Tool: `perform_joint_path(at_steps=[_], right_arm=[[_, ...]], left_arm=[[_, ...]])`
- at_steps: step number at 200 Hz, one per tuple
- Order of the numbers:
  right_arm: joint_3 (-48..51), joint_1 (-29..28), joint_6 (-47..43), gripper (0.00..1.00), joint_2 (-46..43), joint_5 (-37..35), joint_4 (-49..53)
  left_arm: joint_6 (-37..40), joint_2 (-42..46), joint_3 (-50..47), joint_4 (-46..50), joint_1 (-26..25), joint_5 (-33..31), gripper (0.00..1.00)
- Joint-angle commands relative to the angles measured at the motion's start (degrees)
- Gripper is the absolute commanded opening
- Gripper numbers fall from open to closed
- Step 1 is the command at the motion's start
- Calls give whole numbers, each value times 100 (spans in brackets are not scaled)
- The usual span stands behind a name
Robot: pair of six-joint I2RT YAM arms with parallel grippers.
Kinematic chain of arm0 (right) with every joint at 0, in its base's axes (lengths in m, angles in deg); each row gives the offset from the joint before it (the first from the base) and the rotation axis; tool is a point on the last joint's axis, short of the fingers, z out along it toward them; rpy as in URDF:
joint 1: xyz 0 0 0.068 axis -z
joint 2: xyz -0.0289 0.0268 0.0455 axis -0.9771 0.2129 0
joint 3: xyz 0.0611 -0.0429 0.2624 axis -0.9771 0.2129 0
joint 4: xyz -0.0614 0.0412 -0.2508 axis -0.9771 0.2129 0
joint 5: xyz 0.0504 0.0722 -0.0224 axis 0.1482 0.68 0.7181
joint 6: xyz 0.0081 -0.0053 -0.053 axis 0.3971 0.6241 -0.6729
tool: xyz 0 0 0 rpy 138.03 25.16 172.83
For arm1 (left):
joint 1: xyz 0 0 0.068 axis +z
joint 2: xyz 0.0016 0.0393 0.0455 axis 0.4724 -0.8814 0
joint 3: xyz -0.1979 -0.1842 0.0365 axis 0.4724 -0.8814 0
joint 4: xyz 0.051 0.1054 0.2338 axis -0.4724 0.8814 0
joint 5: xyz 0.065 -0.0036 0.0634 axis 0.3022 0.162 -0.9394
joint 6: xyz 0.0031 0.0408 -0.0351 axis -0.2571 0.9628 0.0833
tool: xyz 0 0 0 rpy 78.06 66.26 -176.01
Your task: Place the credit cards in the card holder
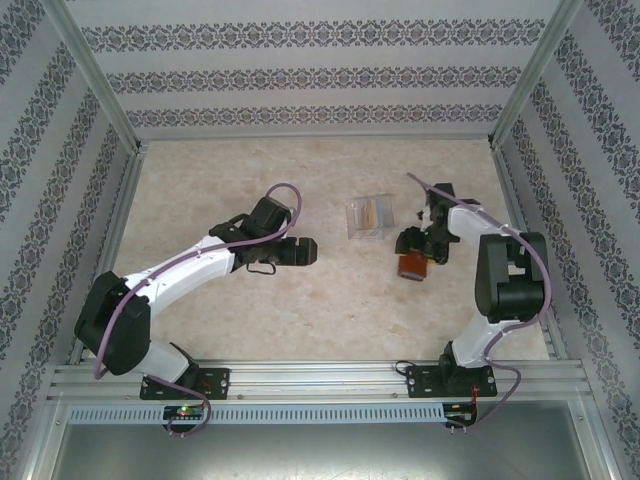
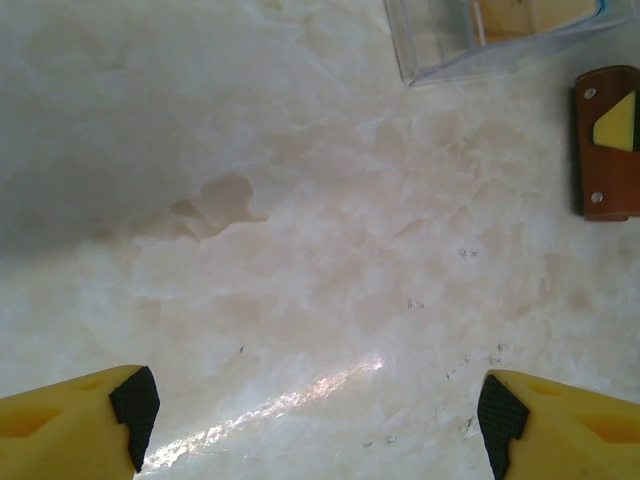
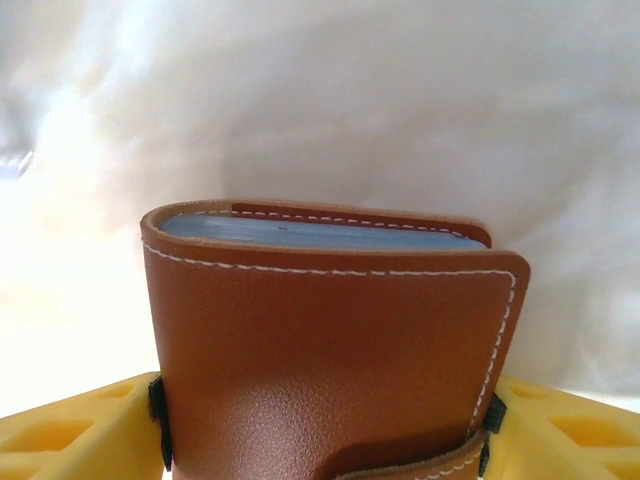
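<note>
Your right gripper [image 1: 420, 243] stands over the right-centre of the table [image 1: 230, 190], with the card holder [image 1: 412, 265] at its fingertips. In the right wrist view you see the reddish-brown holder between the two yellow fingers [image 3: 60, 435]. Its broad face is toward the camera, and white stitching runs along its top and right edges. The black pads [image 3: 157, 425] lie against both side edges of the leather, so the jaws pinch the card holder across its width. The holder's own blue-grey plastic sleeves are inside, and only their thin top edges show between the leather flaps.

Your left gripper [image 1: 297, 252] hangs left of centre, well apart from the holder. In the left wrist view its two tips sit at the bottom corners of the frame. The jaws are spread wide, with nothing gripped and bare marbled table between them.

A clear plastic box [image 1: 368, 217] stands on the table between the two grippers, toward the far side, near the card holder but not touching it. It holds something pale tan that you cannot identify from these views.

In the left wrist view the holder appears at the right edge, with a yellow corner [image 2: 620, 122] showing against its face. Whether that corner belongs to a card cannot be told for certain.
</note>
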Motion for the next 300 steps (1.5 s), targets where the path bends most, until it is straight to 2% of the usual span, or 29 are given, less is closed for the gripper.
perform_joint_path(at_steps=[1,28,67,97,123,145,172,211,229,245,269,300], right_arm=[[380,-576,456,75,-412,260,-23],[829,-1571,1273,75,-623,342,-615],[979,-3051,2807,77,-724,86,-2088],[790,-3597,3719,82,-530,20,-3036],[644,-3591,3786,88,-565,275,-3119],[752,-3421,3618,89,-831,145,-2879],[1224,-3100,3646,87,-1324,260,-2993],[1627,-3107,3800,79,-1567,405,-3126],[1824,-3175,3899,69,-1475,368,-3342],[1941,-3180,3979,63,-1330,436,-3610],[2070,-3228,4036,55,-1149,447,-3981],[2123,-3296,4207,49,-795,670,-4513]], left_arm=[[2,-44,-236,-240,57,316,86],[94,128,-765,-190,63,402,89],[-147,421,-1395,-717,73,1019,90],[-196,455,-1554,-938,187,1394,90],[-370,522,-1784,-1528,326,1684,93],[-436,418,-1769,-1763,358,1712,94],[-566,116,-1836,-2141,389,1879,86],[-819,-569,-1875,-2796,480,2277,75],[-807,-796,-1847,-2918,486,2307,72],[-847,-1036,-1807,-3065,478,2348,58],[-1117,-1394,-1807,-3530,486,2578,48],[-1004,-1488,-1714,-3387,484,2542,44]])
